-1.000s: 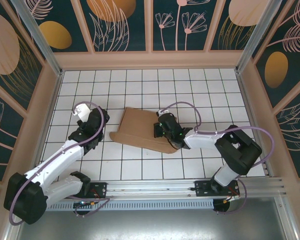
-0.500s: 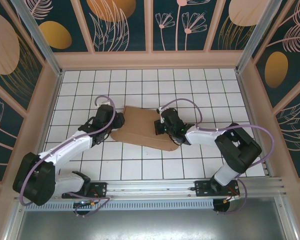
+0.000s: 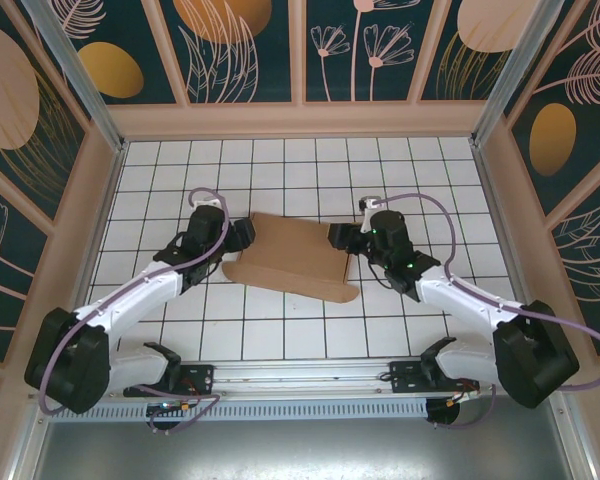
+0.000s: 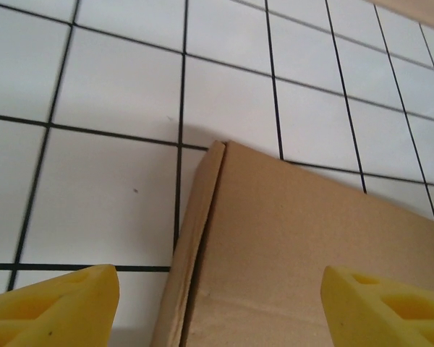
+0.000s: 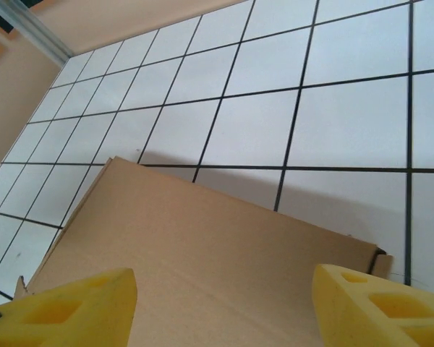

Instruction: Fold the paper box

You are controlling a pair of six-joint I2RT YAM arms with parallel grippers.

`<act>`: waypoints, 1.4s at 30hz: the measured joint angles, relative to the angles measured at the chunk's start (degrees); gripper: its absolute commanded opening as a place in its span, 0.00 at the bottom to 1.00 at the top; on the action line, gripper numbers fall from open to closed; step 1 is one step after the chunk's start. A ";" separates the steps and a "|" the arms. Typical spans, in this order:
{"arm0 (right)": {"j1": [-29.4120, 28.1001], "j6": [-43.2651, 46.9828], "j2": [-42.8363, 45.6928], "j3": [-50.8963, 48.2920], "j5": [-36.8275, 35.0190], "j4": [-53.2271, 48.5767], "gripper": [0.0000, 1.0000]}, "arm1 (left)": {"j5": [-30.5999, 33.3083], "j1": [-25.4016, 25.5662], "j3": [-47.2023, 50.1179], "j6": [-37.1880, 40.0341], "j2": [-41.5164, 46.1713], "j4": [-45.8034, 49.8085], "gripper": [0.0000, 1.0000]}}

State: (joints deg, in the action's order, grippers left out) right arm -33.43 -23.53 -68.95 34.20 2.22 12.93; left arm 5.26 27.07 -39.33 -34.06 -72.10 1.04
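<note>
Paper box (image 3: 290, 258) is lying on the white-tiled desk (image 3: 280, 170) amid teal floral walls (image 3: 240, 50); left hand (image 3: 239, 237) and right hand (image 3: 342, 238) are gaping at its ends, gripping nothing.

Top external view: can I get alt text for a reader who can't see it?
A flat brown paper box lies on the white-tiled table, the left gripper at its left edge and the right gripper at its right edge.
</note>
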 measured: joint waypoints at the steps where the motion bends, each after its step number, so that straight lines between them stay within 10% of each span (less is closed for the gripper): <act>1: 0.39 -0.42 -0.13 -0.09 0.50 -0.48 0.64 | -0.83 -0.02 -0.02 0.02 -1.07 -0.22 0.74; 22: 9.81 -5.60 -5.97 -4.37 10.43 -6.16 0.66 | -2.34 -2.47 -0.87 2.91 -10.21 -1.53 0.62; 32: 14.25 -11.43 -8.11 -10.36 20.72 5.01 0.82 | -10.36 -6.01 -1.07 0.74 -16.00 -7.41 0.31; 42: 18.58 -18.03 -15.02 -15.28 31.54 23.23 0.85 | -16.92 -8.46 1.22 -2.67 -17.44 -14.58 0.23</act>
State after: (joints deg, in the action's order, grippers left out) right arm -14.85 -41.56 -83.96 18.92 33.76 36.16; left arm -11.66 18.61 -38.11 -36.73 -89.54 -13.54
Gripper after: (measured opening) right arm 0.847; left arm 0.231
